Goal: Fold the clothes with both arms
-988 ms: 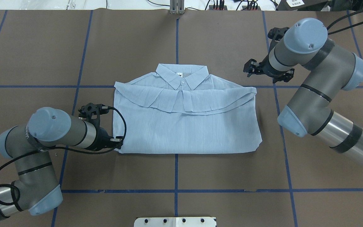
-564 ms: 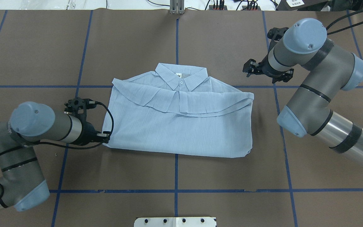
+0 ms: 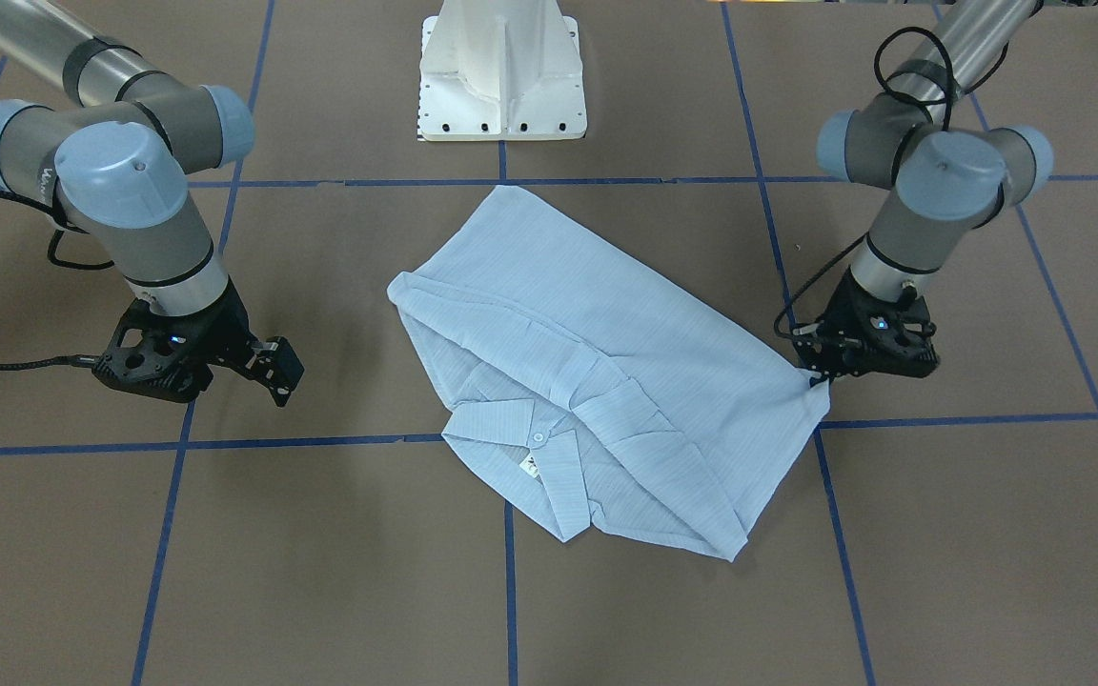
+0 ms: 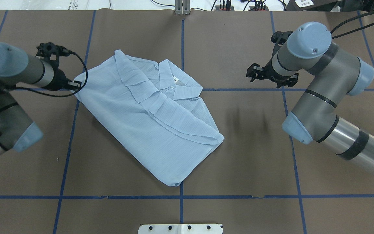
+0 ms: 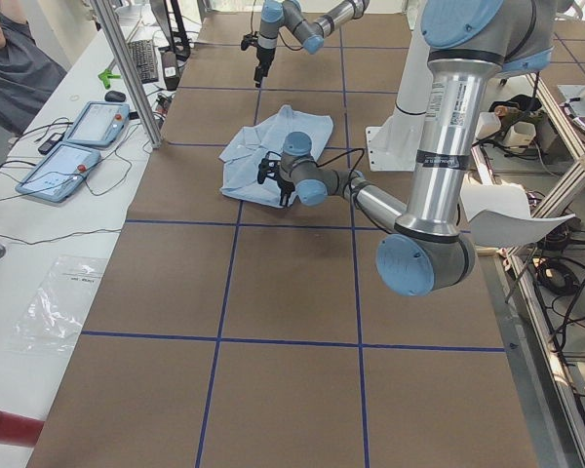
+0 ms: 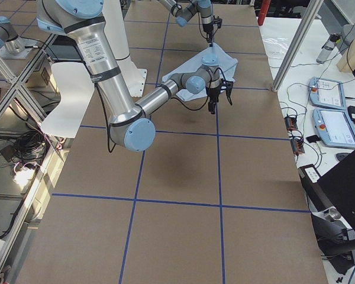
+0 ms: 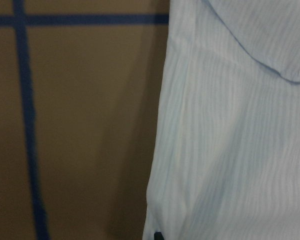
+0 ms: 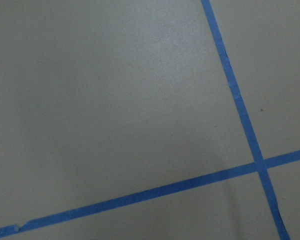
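The light blue striped shirt [image 4: 148, 117] lies folded and turned diagonally on the brown table, its collar [image 4: 174, 83] toward the far side. My left gripper [image 4: 77, 85] is shut on the shirt's corner at the far left; in the front-facing view it [image 3: 818, 379] pinches that corner low over the table. The left wrist view shows the fabric [image 7: 240, 150] beside bare table. My right gripper [image 4: 250, 71] hangs open and empty to the right of the shirt, well apart from it; it also shows in the front-facing view [image 3: 280, 370]. The right wrist view shows only table and tape.
Blue tape lines [image 4: 182, 48] grid the brown table. The white pedestal base [image 3: 501, 67] stands at the near edge in front of the shirt. A side bench with tablets [image 5: 73, 146] and a seated person [image 5: 10, 68] lies beyond the far edge.
My left gripper has pulled the shirt's corner away toward the far left, and the shirt has swung from square to diagonal. The right arm has hardly moved.
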`<control>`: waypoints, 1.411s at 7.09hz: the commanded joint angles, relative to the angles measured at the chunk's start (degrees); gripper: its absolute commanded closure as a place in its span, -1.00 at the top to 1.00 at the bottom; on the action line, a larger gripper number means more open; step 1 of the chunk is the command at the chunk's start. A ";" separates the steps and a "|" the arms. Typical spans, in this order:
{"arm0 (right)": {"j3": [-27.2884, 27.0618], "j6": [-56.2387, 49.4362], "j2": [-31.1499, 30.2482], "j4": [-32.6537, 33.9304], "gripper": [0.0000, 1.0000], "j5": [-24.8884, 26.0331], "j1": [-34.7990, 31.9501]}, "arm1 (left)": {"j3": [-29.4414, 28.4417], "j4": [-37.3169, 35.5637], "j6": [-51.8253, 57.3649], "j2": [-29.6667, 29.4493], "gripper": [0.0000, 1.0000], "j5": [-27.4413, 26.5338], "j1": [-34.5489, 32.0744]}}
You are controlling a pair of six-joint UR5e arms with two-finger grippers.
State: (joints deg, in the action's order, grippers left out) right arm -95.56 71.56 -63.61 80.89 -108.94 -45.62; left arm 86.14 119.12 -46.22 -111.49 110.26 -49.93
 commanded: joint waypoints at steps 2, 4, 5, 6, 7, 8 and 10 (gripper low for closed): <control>0.03 1.55 1.64 -0.74 1.00 0.13 0.71 | -25.34 0.41 6.29 -20.82 -1.00 -1.96 -5.78; 0.55 2.96 2.95 -0.56 1.00 0.30 1.32 | -32.79 1.55 13.92 -26.67 0.26 -3.31 -9.81; 2.21 6.36 5.40 -0.30 1.00 0.39 1.94 | -32.71 3.12 14.92 -26.24 0.99 2.09 -10.36; 7.62 10.57 11.25 -0.04 1.00 0.39 2.99 | -30.97 3.66 15.45 -24.23 1.00 9.37 -11.58; 12.63 14.62 16.45 -0.21 1.00 1.96 4.91 | -25.64 3.75 15.37 -20.21 1.00 10.22 -11.51; 18.77 19.53 22.24 -0.21 1.00 4.85 6.76 | -24.37 3.58 15.02 -19.56 1.00 10.23 -11.51; 29.77 27.02 31.05 -0.38 0.96 9.07 9.49 | -23.39 3.40 14.75 -19.20 1.00 10.32 -11.42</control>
State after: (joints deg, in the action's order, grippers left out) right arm -72.40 93.82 -38.11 80.61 -102.65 -37.88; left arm 61.88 122.62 -31.31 -131.06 120.38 -61.39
